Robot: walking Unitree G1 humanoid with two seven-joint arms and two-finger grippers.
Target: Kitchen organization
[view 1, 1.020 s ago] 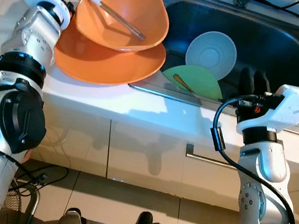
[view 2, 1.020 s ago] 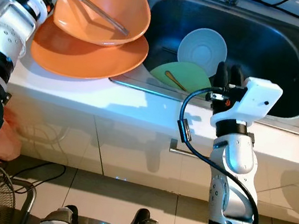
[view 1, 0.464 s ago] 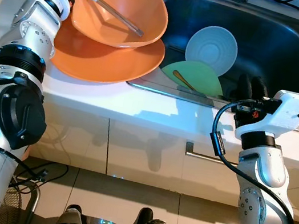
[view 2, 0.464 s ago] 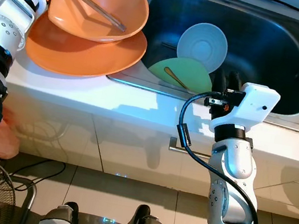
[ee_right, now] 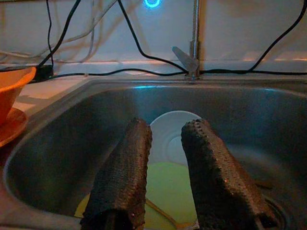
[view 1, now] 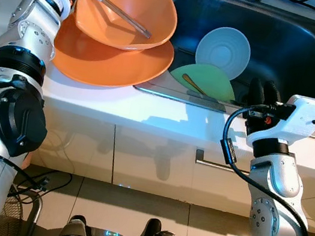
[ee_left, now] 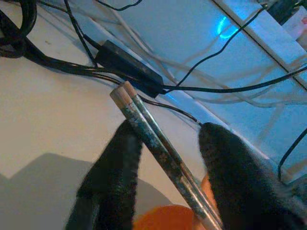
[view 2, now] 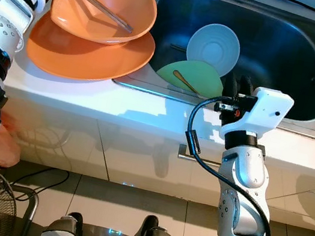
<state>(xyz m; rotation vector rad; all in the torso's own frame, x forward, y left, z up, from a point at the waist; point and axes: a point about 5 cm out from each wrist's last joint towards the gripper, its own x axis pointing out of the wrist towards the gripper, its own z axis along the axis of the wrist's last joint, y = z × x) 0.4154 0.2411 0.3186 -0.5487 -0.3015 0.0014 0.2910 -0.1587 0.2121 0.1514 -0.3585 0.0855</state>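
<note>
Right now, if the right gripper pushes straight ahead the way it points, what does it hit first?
Probably the green plate lying in the sink, with the white bowl just behind it. The right gripper sits at the sink's near rim, jaws open; depth is hard to judge.
</note>
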